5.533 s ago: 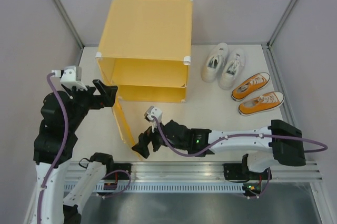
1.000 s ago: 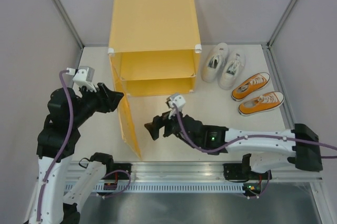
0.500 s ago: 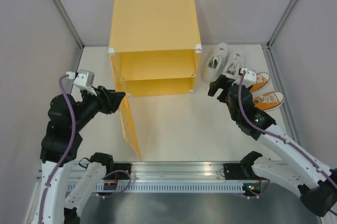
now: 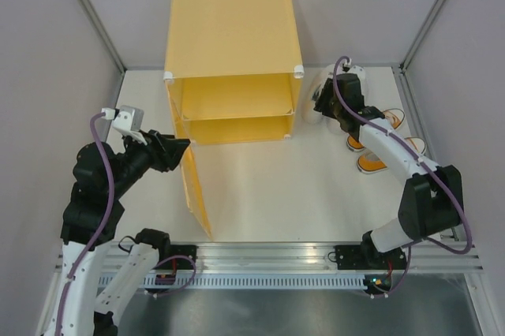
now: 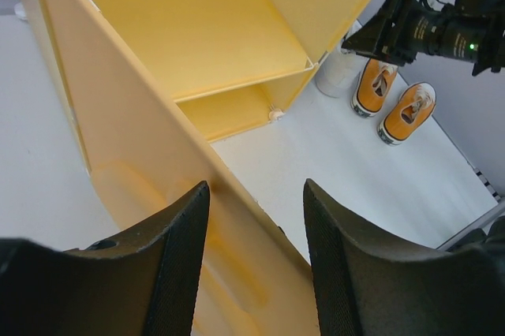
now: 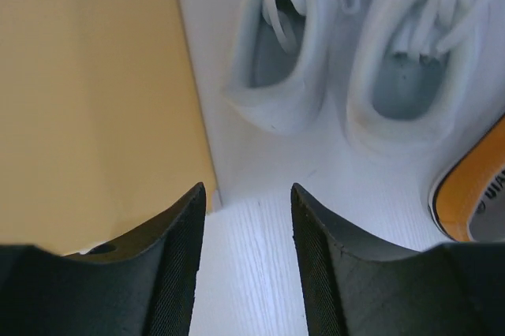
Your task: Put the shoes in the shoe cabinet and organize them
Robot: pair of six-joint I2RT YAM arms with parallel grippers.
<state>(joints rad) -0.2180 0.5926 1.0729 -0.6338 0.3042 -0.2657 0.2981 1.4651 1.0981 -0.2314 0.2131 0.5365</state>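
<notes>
The yellow-orange shoe cabinet [image 4: 229,28] stands at the back with its door [image 4: 196,194] swung out toward me. My left gripper [image 4: 183,149] is open astride the door's top edge [image 5: 118,154]. Both inner levels [image 5: 197,28] hold nothing. My right gripper [image 6: 246,190] hovers open well above the table, beside the cabinet's right wall [image 6: 95,99]. The heels of the two white shoes [image 6: 276,60] [image 6: 410,76] lie just ahead of its fingertips. The orange shoes [image 5: 371,87] [image 5: 406,111] lie to their right, partly under the right arm in the top view.
Grey walls enclose the table on the left, the back and the right. The open door juts out over the left half of the table toward the metal rail [image 4: 276,253] at the near edge.
My right arm has swung from the middle of the table to the white shoes at the back right, and its jaws have narrowed. The left gripper has stayed at the door.
</notes>
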